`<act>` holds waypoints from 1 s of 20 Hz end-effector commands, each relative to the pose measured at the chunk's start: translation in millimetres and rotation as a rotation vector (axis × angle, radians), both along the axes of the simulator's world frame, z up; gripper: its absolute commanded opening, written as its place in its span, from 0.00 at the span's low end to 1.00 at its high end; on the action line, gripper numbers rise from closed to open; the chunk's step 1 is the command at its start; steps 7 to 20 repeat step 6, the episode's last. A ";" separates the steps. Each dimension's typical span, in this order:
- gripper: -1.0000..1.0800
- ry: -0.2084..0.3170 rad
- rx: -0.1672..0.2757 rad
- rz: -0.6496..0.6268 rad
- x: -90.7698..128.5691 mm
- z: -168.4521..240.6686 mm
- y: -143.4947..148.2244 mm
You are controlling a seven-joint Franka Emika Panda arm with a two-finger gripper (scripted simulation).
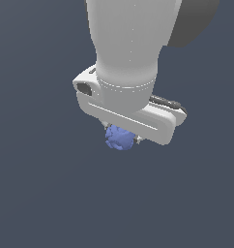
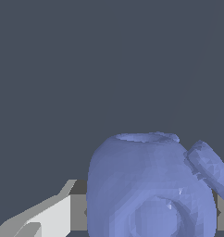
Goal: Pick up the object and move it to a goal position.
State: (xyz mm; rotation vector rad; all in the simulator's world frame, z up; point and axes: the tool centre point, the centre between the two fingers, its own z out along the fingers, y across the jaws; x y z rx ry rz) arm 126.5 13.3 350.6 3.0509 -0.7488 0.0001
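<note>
The object (image 1: 119,138) is a small periwinkle-blue lumpy ball that shows just under the white hand in the exterior view. In the wrist view it (image 2: 151,185) fills the space between the two fingers, with a flat rim on one side and a knob sticking out. My gripper (image 1: 123,137) hangs over it, and its fingertips just peek out on either side of the ball in the exterior view. In the wrist view one white finger (image 2: 49,217) has its grey pad (image 2: 78,213) against the object's side, and the other pad (image 2: 223,213) touches the opposite side. The gripper is shut on the object.
A plain dark grey-blue surface (image 1: 41,193) lies all around. The arm's white wrist link (image 1: 128,43) fills the upper middle of the exterior view. Nothing else is in view.
</note>
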 end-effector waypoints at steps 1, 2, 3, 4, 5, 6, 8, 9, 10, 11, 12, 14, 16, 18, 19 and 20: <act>0.00 0.000 0.000 0.000 1.4 2.5 0.1; 0.00 0.000 0.000 0.000 1.8 3.0 0.2; 0.00 0.000 0.000 0.000 2.0 3.3 0.2; 0.00 0.000 0.000 0.000 2.2 3.5 0.2; 0.00 0.000 0.000 0.000 2.4 3.5 0.2; 0.00 0.000 0.000 0.000 2.4 3.5 0.2; 0.00 0.000 0.000 0.000 2.4 3.5 0.2; 0.00 0.000 0.000 0.000 2.4 3.5 0.2; 0.00 0.000 0.000 0.000 2.4 3.5 0.2; 0.00 0.000 0.000 0.000 2.4 3.5 0.2; 0.00 0.000 0.000 0.000 2.4 3.5 0.2; 0.00 0.000 0.000 0.000 2.4 3.5 0.2; 0.00 0.000 0.000 0.000 2.4 3.5 0.2; 0.00 0.000 0.000 0.000 2.4 3.5 0.2; 0.00 0.000 0.000 0.000 2.4 3.5 0.2; 0.00 0.000 0.000 0.000 2.4 3.5 0.2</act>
